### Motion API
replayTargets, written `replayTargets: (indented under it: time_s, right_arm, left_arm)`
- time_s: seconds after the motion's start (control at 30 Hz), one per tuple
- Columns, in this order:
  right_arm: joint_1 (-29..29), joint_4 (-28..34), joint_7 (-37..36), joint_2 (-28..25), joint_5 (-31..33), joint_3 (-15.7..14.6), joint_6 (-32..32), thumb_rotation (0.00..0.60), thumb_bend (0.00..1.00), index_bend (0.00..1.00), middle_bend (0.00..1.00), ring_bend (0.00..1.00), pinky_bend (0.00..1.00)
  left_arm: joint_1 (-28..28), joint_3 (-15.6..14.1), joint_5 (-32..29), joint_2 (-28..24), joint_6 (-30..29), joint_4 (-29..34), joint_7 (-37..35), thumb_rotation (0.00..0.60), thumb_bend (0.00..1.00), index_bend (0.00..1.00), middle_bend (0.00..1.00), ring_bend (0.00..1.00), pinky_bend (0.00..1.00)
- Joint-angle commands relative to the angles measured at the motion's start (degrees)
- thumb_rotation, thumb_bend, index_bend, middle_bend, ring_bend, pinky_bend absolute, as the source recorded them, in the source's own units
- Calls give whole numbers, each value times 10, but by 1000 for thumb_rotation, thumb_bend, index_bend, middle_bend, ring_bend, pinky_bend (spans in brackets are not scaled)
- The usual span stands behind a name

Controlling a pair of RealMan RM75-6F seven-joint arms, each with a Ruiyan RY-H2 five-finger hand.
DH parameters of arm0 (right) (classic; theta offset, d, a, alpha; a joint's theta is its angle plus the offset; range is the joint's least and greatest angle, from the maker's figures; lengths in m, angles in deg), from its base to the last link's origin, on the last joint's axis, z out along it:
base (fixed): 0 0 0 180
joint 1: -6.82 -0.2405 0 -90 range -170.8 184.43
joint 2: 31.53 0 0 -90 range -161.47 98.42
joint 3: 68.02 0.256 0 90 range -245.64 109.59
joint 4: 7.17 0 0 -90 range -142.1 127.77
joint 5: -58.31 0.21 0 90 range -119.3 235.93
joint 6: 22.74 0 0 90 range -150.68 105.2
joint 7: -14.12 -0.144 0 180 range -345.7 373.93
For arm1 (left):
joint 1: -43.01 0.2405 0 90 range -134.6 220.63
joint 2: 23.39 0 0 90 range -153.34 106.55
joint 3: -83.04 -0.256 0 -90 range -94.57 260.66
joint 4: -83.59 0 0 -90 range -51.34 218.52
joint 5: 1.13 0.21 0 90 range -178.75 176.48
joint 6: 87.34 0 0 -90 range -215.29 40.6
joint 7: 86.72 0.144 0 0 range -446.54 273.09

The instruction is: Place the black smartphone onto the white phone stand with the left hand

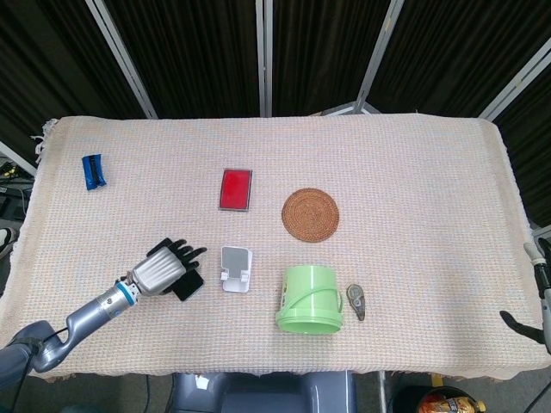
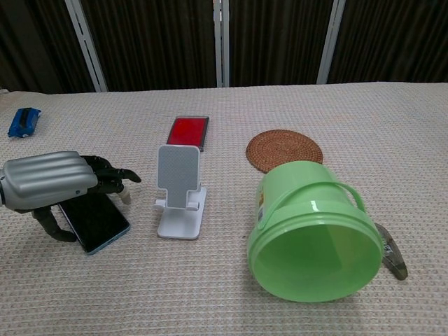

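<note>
Just left of the white phone stand point(image 2: 180, 192), the robot's left hand point(image 2: 52, 184) hangs low over the black smartphone point(image 2: 96, 222), which lies flat on the cloth-covered surface point(image 1: 413, 198) with its near end and a far corner showing from under the palm. Its fingers point(image 2: 108, 172) reach out toward the stand, a little apart and slightly bent, while the thumb drops down on the phone's far-left edge — a posture that reads as a hand bracketing the handset from above in order to pinch it across its width; whether any finger actually touches the phone cannot be told from either view. The stand sits upright with its back plate tilted and its small lip at the bottom, empty, plainly where the phone's lower edge is meant to rest. Behind the stand lies a red card case point(image 1: 235, 188); right of the stand, a green bucket point(image 2: 313, 229) rests on its side with its mouth toward the chest camera, a woven coaster point(image 1: 310, 214) behind it. Well right of the stand, at the surface's edge, the right hand point(image 1: 535, 284) is barely in frame — too little shows to judge its fingers — and appears parked out of the way, the job being the left hand's alone.
</note>
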Motion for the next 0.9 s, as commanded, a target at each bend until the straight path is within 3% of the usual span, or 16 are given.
replayTargets:
  time_s: [0.03, 0.3, 0.67, 0.9]
  right_arm:
    - [1, -1, -4, -1, 1, 1, -1, 600, 0, 0, 0, 0, 0]
    - [4, -3, -13, -4, 0, 0, -3, 600, 0, 0, 0, 0, 0]
    - [8, -2, -24, -8, -9, -2, -8, 600, 0, 0, 0, 0, 0]
    - [14, -2, -43, -15, -20, -4, -17, 600, 0, 0, 0, 0, 0]
  left_arm:
    - [-5, -3, -4, 2, 7, 1, 0, 600, 0, 274, 96, 203, 215]
    - [-16, -8, -17, -3, 10, 15, 20, 600, 15, 473, 364, 423, 382]
    - [-19, 8, -30, -57, -39, 66, 69, 600, 16, 491, 378, 434, 402]
    - [-44, 32, 13, -115, -92, 135, 188, 600, 36, 498, 379, 434, 403]
